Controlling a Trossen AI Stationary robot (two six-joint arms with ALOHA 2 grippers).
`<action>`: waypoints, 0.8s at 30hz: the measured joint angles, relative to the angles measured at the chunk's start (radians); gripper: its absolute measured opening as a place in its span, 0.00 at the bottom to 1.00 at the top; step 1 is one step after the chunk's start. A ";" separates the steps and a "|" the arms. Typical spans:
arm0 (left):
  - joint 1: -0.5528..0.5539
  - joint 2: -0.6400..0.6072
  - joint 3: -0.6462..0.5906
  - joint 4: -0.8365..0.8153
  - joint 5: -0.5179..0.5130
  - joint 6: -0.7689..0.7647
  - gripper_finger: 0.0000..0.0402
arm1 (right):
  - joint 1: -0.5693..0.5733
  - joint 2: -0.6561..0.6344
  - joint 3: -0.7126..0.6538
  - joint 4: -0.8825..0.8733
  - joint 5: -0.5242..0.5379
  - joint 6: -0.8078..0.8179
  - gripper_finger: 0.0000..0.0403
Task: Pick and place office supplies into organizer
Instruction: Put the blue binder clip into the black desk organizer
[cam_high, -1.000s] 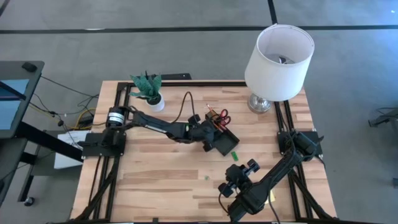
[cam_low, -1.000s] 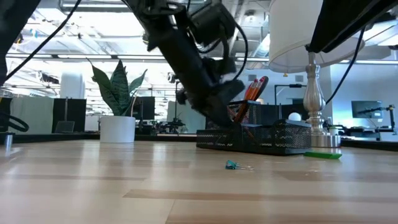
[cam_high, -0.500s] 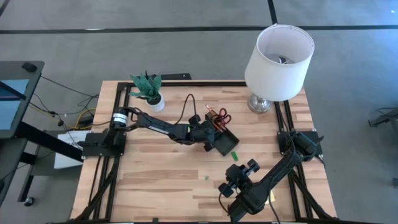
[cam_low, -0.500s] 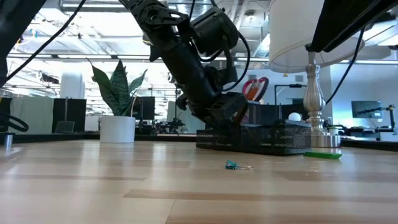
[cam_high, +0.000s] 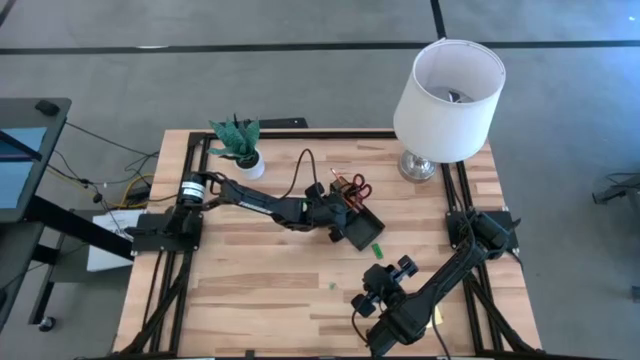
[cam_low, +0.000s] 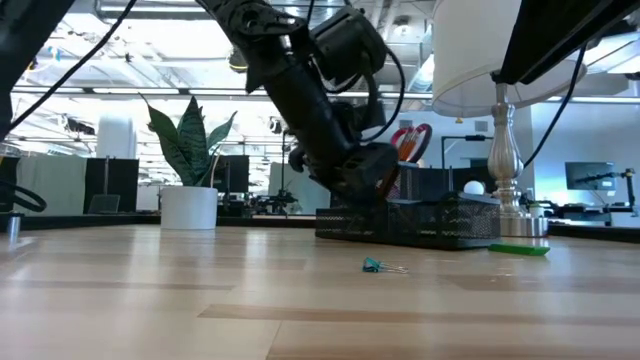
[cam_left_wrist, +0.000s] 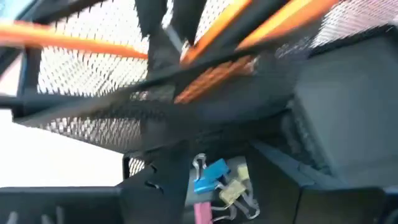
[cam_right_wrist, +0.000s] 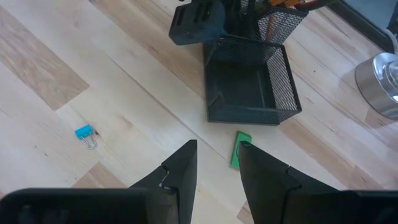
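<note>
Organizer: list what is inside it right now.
In the organizer: orange pencils in the mesh cup, red scissors, blue and yellow binder clips in a low compartment. The left claw covers part of it.

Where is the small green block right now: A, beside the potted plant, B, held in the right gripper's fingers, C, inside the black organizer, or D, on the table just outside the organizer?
D: the small green block lies flat on the bare wood just outside the mesh wall of the organizer, ahead of the right gripper, which holds nothing.
</note>
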 joint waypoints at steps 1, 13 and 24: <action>-0.003 0.000 0.013 -0.014 0.000 0.000 0.39 | 0.000 0.000 0.000 0.000 0.000 0.000 0.28; -0.060 -0.002 0.255 -0.615 0.145 -0.006 0.36 | 0.039 0.000 0.000 -0.023 -0.001 0.025 0.28; -0.315 -0.099 0.317 -1.167 -0.190 -0.560 0.34 | 0.100 0.000 0.000 0.076 0.031 0.041 0.28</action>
